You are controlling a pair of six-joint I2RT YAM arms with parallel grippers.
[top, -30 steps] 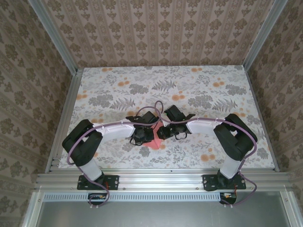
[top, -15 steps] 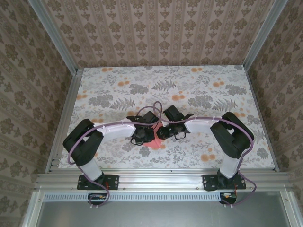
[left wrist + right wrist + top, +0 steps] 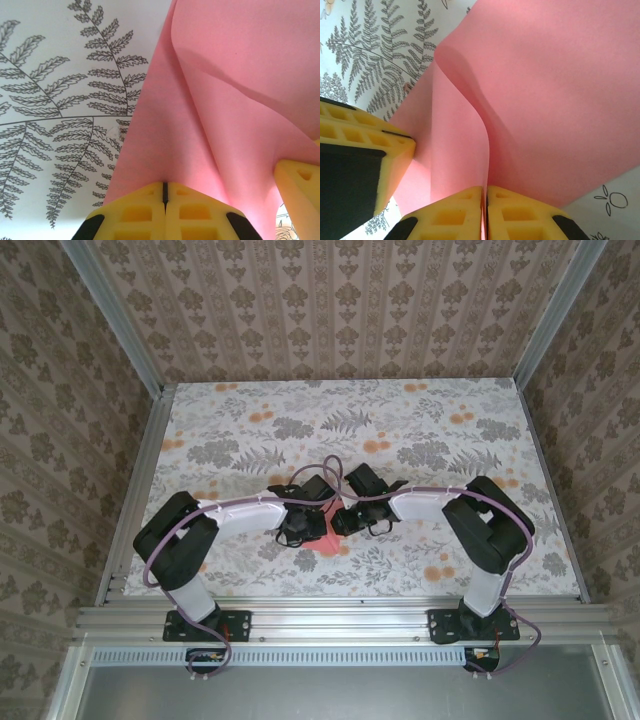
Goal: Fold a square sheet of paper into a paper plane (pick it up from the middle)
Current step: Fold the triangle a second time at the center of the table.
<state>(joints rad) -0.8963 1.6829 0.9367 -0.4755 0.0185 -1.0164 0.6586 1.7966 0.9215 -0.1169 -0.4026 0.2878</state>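
Left tool (image 3: 164, 192) pressed together, holding down the square sheet of paper (image 3: 235, 75). Right tool (image 3: 485, 197) pinching a raised fold of it. The sheet buckles between them, by the middle of the desk's (image 3: 450, 430) near edge.

The square sheet of paper (image 3: 240, 90) is seen as thin, smooth, matt pink paper, bent in soft curves. The fingers (image 3: 135, 212) of the left gripper (image 3: 164, 192) and of the right gripper (image 3: 485, 197) are formed of matt yellow plastic, moulded with shallow cells. The table (image 3: 300, 410) is covered with a smooth, faintly glossy printed sheet. Along its near edge a ribbed, dull-finished metal rail (image 3: 340, 612) is fixed.
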